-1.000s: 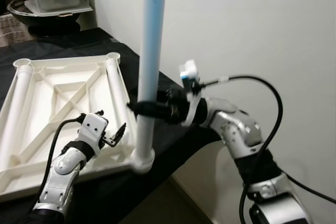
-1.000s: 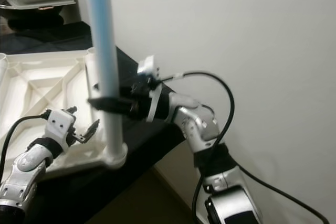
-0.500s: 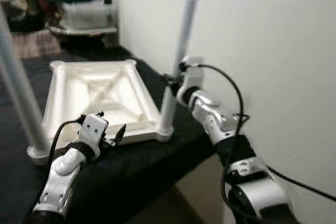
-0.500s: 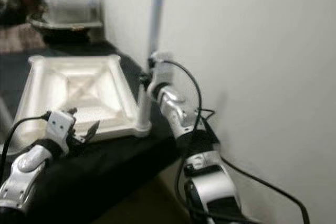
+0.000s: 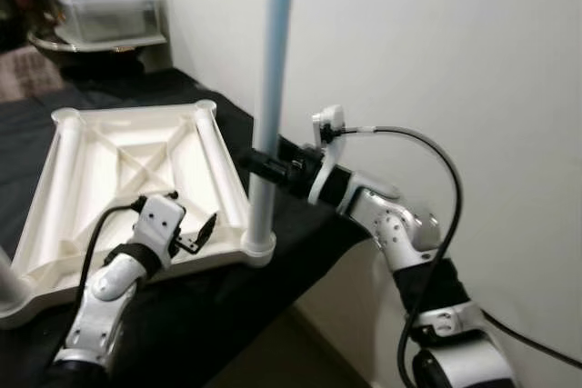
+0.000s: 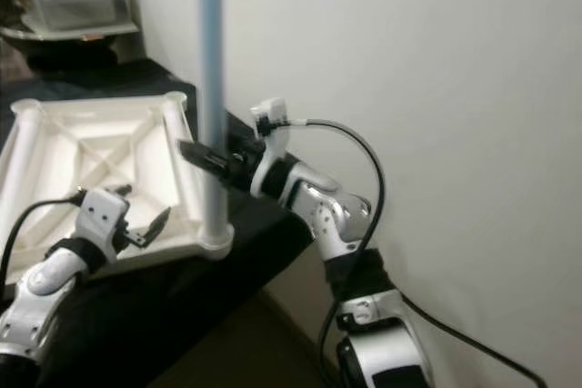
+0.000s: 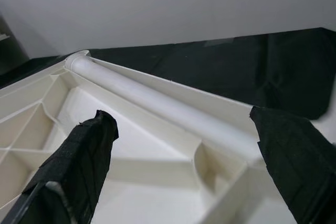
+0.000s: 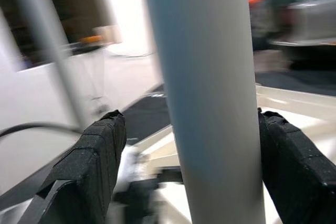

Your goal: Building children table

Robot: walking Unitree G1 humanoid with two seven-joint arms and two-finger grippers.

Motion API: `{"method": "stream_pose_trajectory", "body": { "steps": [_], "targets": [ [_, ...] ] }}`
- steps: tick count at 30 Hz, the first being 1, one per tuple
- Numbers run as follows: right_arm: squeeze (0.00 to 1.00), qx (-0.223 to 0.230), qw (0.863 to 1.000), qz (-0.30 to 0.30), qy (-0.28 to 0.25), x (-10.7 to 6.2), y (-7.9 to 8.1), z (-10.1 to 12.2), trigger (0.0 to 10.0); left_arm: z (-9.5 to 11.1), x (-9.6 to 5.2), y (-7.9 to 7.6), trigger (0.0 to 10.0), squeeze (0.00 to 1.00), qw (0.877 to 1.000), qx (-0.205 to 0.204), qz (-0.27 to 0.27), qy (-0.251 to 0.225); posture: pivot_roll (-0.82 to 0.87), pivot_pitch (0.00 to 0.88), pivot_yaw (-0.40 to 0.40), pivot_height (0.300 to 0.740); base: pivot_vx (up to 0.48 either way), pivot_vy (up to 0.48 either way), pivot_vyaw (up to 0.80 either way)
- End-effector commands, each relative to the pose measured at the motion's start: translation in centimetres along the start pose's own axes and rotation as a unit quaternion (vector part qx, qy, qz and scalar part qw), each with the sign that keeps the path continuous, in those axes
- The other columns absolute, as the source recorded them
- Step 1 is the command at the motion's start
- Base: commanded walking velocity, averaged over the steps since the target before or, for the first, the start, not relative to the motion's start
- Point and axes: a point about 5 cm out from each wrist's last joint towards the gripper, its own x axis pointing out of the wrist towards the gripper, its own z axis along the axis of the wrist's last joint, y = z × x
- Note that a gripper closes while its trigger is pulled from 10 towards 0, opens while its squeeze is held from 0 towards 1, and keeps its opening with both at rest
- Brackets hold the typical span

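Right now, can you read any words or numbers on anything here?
None can be read.
The white table top and the pale blue leg are plain.
The containers at the back show no readable label; they are too blurred to tell.

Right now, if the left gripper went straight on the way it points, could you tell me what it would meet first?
Most likely the white table top: the left gripper, open, points at the long rail along its edge. Depth is hard to judge.
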Motion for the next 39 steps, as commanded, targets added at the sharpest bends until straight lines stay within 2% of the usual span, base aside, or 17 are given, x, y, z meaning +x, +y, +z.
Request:
{"method": "stream_pose_trajectory", "body": {
  "steps": [1, 15, 16, 21, 23, 25, 26, 27, 28, 29, 30, 31, 32, 33, 34, 36, 39],
  "targets": [
    [0.00, -0.006, 0.999, 0.035, 0.018, 0.2, 0.4, -0.6, 10.0, -0.1, 0.0, -0.1, 10.0, 0.00, 1.000, -0.002, -0.003, 0.003, 0.03, 0.000, -0.114, 0.740, 0.000, 0.000, 0.00],
    [0.00, -0.034, 0.988, -0.059, 0.140, 3.5, -2.9, -4.9, 10.0, -0.1, -0.4, -0.1, 10.0, 0.00, 1.000, 0.000, 0.006, 0.003, 0.07, 0.000, -0.150, 0.740, 0.000, 0.000, 0.00],
    [0.00, -0.026, 0.990, -0.047, 0.130, 3.2, -2.9, -4.6, 0.0, -0.1, -0.3, -0.1, 10.0, 0.00, 1.000, 0.000, 0.007, 0.003, 0.07, 0.000, -0.151, 0.740, 0.000, 0.000, 0.00],
    [0.00, -0.023, 0.992, -0.030, 0.118, 2.7, -3.2, -4.3, 0.0, -0.1, -0.3, 0.0, 10.0, 0.00, 1.000, -0.001, 0.008, 0.003, 0.06, 0.000, -0.148, 0.740, 0.000, 0.000, 0.00],
    [0.00, -0.051, 0.965, -0.208, 0.153, 1.4, -5.9, -4.6, 0.0, -0.2, -0.4, -0.1, 10.0, 0.00, 1.000, -0.002, 0.008, 0.004, 0.05, 0.000, -0.147, 0.740, 0.000, 0.000, 0.00],
    [0.00, -0.051, 0.965, -0.208, 0.153, 1.4, -5.9, -4.6, 0.0, -0.2, -0.4, -0.1, 10.0, 0.00, 1.000, -0.002, 0.008, 0.004, 0.05, 0.000, -0.147, 0.740, 0.000, 0.000, 0.00],
    [0.00, -0.027, 0.904, -0.400, 0.147, -1.1, -8.2, -5.1, 0.0, -0.3, -0.4, -0.2, 10.0, 0.00, 1.000, -0.003, 0.008, 0.004, 0.04, 0.000, -0.140, 0.740, 0.000, 0.000, 0.00],
    [0.00, -0.027, 0.904, -0.400, 0.147, -1.1, -8.2, -5.1, 0.0, -0.3, -0.4, -0.2, 10.0, 0.00, 1.000, -0.003, 0.008, 0.004, 0.04, 0.000, -0.140, 0.740, 0.000, 0.000, 0.00],
    [0.00, 0.022, 0.803, -0.573, 0.164, -4.3, -9.0, -8.1, 4.5, -0.3, -0.1, -0.7, 10.0, 0.00, 1.000, -0.006, 0.003, 0.003, 0.04, 0.000, -0.129, 0.740, 0.000, 0.000, 0.00],
    [0.00, 0.035, 0.787, -0.592, 0.168, -4.6, -8.7, -9.2, 4.5, -0.3, 0.0, -0.8, 10.0, 0.00, 1.000, -0.006, 0.001, 0.003, 0.04, 0.000, -0.129, 0.740, 0.000, 0.000, 0.00],
    [0.00, 0.035, 0.787, -0.592, 0.168, -4.6, -8.7, -9.2, 4.5, -0.3, 0.0, -0.8, 10.0, 0.00, 1.000, -0.006, 0.001, 0.003, 0.04, 0.000, -0.129, 0.740, 0.000, 0.000, 0.00],
    [0.00, 0.033, 0.813, -0.556, 0.168, -3.3, -7.9, -9.7, 10.0, -0.2, 0.0, -0.8, 10.0, 0.00, 1.000, -0.006, -0.001, 0.002, 0.04, 0.000, -0.129, 0.740, 0.000, 0.000, 0.00],
    [0.00, 0.033, 0.813, -0.556, 0.168, -3.3, -7.9, -9.7, 10.0, -0.2, 0.0, -0.8, 10.0, 0.00, 1.000, -0.006, -0.001, 0.002, 0.04, 0.000, -0.129, 0.740, 0.000, 0.000, 0.00],
    [0.00, 0.032, 0.848, -0.507, 0.153, -1.6, -6.9, -9.7, 10.0, -0.2, 0.0, -0.7, 10.0, 0.00, 1.000, -0.005, -0.001, 0.003, 0.03, 0.000, -0.119, 0.740, 0.000, 0.000, 0.00],
    [0.00, 0.032, 0.848, -0.507, 0.153, -1.6, -6.9, -9.7, 10.0, -0.2, 0.0, -0.7, 10.0, 0.00, 1.000, -0.005, -0.001, 0.003, 0.03, 0.000, -0.119, 0.740, 0.000, 0.000, 0.00],
    [0.00, 0.025, 0.892, -0.436, 0.117, 0.6, -5.7, -8.7, 10.0, -0.2, 0.0, -0.3, 10.0, 0.00, 1.000, -0.003, -0.001, 0.004, 0.03, 0.000, -0.118, 0.740, 0.000, 0.000, 0.00],
    [0.00, 0.031, 0.906, -0.414, 0.079, 1.0, -5.6, -7.8, 10.0, -0.2, 0.0, -0.2, 10.0, 0.00, 1.000, -0.001, 0.000, 0.005, 0.04, 0.000, -0.122, 0.740, 0.000, 0.000, 0.00]
  ]
}}
